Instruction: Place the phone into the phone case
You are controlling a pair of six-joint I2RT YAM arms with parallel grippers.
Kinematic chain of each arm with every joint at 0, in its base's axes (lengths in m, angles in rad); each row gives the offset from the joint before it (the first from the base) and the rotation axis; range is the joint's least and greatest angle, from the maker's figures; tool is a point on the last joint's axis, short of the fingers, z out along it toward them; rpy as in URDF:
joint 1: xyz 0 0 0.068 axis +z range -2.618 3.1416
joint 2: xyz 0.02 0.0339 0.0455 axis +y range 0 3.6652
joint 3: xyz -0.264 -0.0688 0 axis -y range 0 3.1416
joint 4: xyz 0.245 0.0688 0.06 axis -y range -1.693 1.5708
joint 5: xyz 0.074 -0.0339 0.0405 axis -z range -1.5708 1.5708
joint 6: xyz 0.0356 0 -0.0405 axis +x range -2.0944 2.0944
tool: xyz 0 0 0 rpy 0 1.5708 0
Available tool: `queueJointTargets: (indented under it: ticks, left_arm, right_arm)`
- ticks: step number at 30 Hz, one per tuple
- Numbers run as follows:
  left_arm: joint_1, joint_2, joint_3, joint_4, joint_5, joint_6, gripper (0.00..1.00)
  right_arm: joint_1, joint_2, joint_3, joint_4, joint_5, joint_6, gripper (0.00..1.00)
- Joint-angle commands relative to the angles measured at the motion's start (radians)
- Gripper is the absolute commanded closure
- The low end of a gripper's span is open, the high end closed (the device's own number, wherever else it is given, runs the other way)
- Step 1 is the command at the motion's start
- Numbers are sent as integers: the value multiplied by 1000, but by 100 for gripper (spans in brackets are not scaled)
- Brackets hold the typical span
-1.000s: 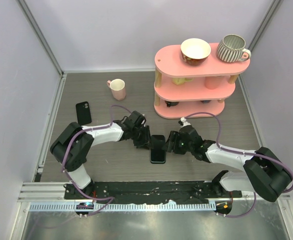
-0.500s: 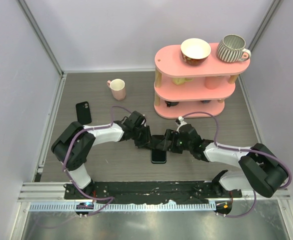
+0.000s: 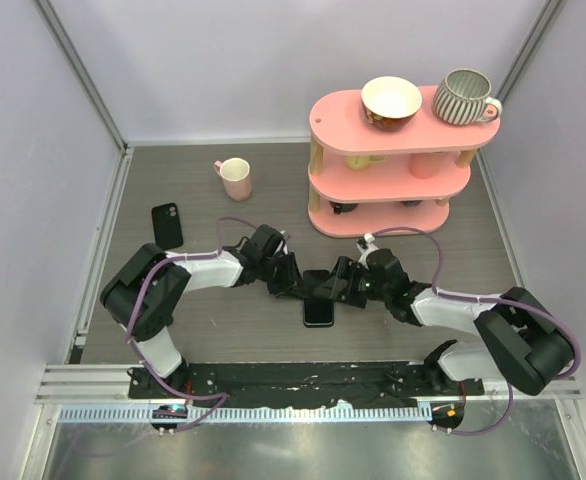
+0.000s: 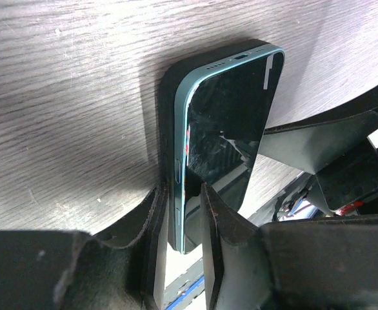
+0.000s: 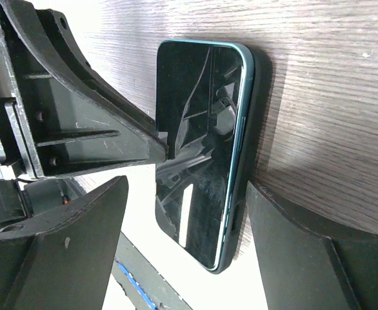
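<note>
— Where is the phone?

— The phone (image 3: pixel 318 312) is on the table (image 3: pixel 213 320), screen up, in front of the pink shelf (image 3: pixel 388 165) and below its left end. The two grippers meet over it.

— What is the left one doing?

— The left gripper (image 4: pixel 181 194) is pinched narrow on one long edge of the phone. One finger is on the glass and the other is against the outer side of the black case. I cannot tell whether that edge is raised off the wood.

— And the right?

— The right gripper (image 5: pixel 188 187) is spread wide. Its fingers stand either side of the phone's width, and neither touches it.

— The case?

— The phone case (image 3: pixel 167 225) is under and around the phone, between the two grippers. A pink mug (image 3: pixel 236 178) stands left of the shelf.
</note>
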Motion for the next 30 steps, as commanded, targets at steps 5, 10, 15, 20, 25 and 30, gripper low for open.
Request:
queueJointTargets:
  ticks: [5, 10, 15, 20, 25, 30]
  left_arm:
    - [-33, 25, -38, 104, 53, -29, 78]
    - [-32, 22, -56, 159, 89, -46, 78]
    - [-32, 18, -62, 178, 102, -53, 78]
    - [-32, 18, -55, 150, 85, -38, 78]
    - [-32, 28, -48, 133, 74, -27, 78]
    - [-32, 41, -48, 138, 70, -27, 78]
  right_arm:
    - [-1, 18, -60, 471, -221, 174, 21]
    - [-5, 48, -69, 522, -249, 196, 21]
    - [-10, 46, -63, 516, -246, 199, 22]
    - [-14, 9, -28, 250, -163, 113, 30]
    - [-11, -37, -29, 130, -102, 32, 50]
    - [-14, -18, -46, 134, -95, 18, 70]
